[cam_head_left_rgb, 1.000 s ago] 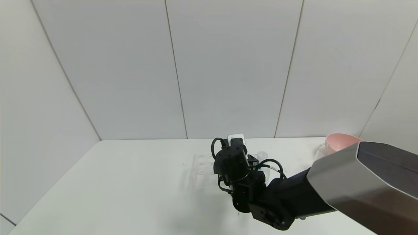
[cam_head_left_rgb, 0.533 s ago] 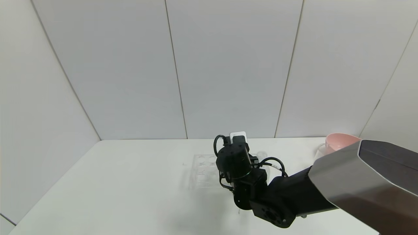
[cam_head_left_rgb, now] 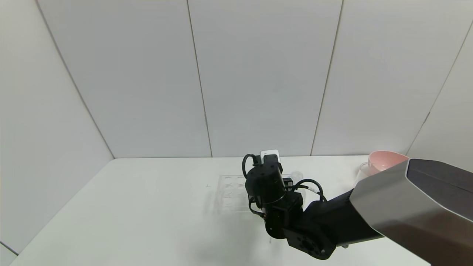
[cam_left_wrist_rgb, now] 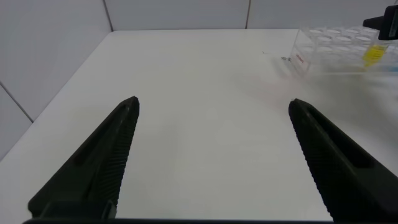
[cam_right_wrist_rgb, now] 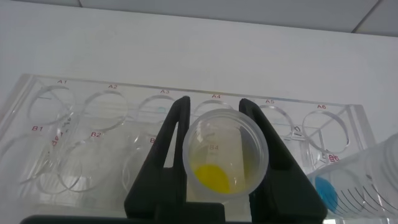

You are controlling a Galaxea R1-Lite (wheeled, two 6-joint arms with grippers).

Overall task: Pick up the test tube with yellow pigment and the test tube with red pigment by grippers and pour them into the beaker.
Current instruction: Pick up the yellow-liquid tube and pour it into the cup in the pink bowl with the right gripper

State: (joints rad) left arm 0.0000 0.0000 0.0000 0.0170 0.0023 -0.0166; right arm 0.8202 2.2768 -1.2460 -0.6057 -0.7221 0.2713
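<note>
In the right wrist view, my right gripper (cam_right_wrist_rgb: 214, 102) is shut on the test tube with yellow pigment (cam_right_wrist_rgb: 224, 163). One black finger presses each side just below the tube's flared rim. The tube stands upright in the clear rack (cam_right_wrist_rgb: 348, 124), at hole B4. From the head view the right wrist (cam_head_left_rgb: 264, 181) hides both tube and fingers over the rack (cam_head_left_rgb: 229, 192). The left wrist view catches the yellow liquid (cam_left_wrist_rgb: 373, 55) far off. My left gripper (cam_left_wrist_rgb: 211, 109) hangs open over bare table at the left. The test tube with red pigment is hidden. I cannot pick out the beaker with certainty.
A tube with blue liquid (cam_right_wrist_rgb: 326, 190) stands in the rack close beside the held one. A pink bowl (cam_head_left_rgb: 388, 159) sits at the table's far right corner, with a clear glass piece (cam_head_left_rgb: 364, 169) against its left side. The table (cam_head_left_rgb: 147, 207) is white, with walls behind.
My right wrist has edged slightly to the right over the rack. Its fingers have closed around the yellow tube. The left arm has not visibly moved.
</note>
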